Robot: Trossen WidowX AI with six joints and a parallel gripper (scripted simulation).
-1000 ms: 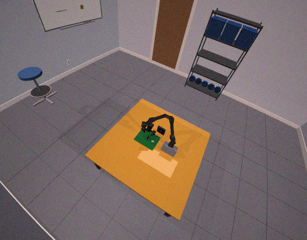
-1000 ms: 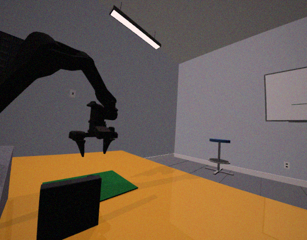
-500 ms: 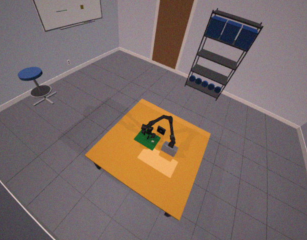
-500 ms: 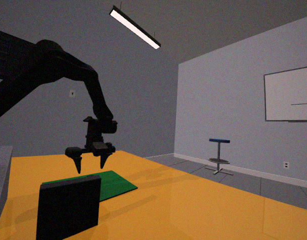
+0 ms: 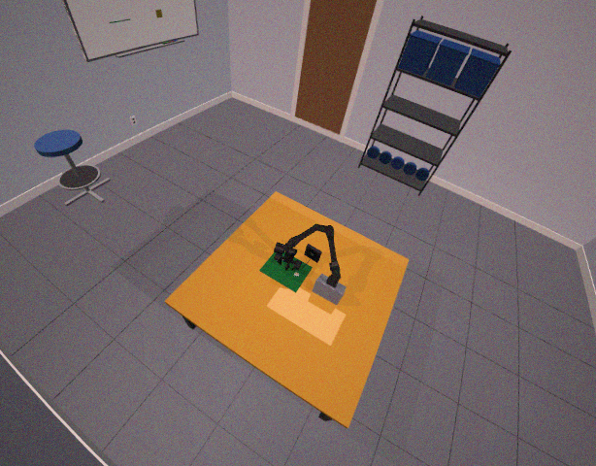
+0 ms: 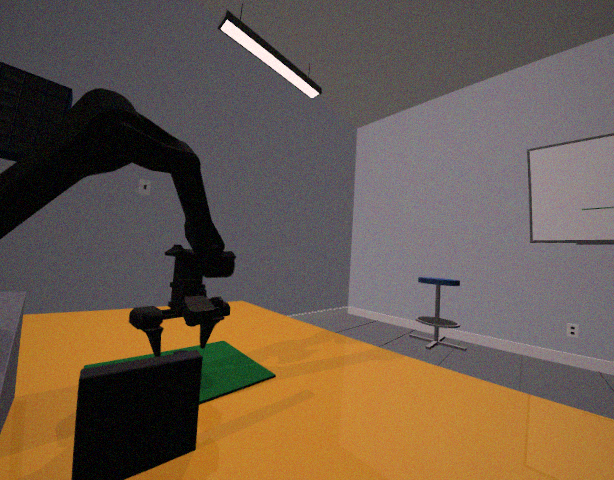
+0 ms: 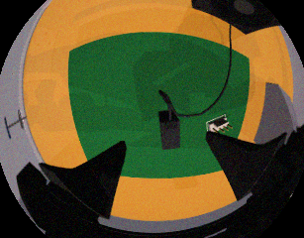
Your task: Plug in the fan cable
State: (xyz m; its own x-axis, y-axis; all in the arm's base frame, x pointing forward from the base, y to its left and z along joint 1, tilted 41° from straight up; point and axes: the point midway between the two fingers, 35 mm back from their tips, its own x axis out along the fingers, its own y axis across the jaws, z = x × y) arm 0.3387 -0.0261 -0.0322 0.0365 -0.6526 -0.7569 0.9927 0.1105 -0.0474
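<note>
The green board (image 5: 283, 281) (image 6: 235, 369) (image 7: 102, 64) lies flat on the table. The plug (image 7: 169, 133), a small dark block, lies on the board in the wrist view, its black cable (image 7: 230, 64) curving to the fan (image 5: 313, 251) (image 6: 136, 418) (image 7: 228, 11). The white four-pin header (image 5: 296, 274) (image 7: 219, 124) stands on the board, right of the plug and near the right fingertip in the wrist view. My gripper (image 6: 180, 351) (image 7: 166, 141) is open and empty above the board, the plug showing between its fingertips. The height of the tips over the plug is hard to judge.
The fan stands upright beside the board, in front of it in the exterior view. The grey arm base block (image 5: 328, 290) (image 6: 2, 356) (image 7: 274, 116) stands on the orange table (image 5: 228, 301) near the board. A stool (image 5: 58, 143) (image 6: 438, 281) and shelf rack (image 5: 421, 110) are away from the table.
</note>
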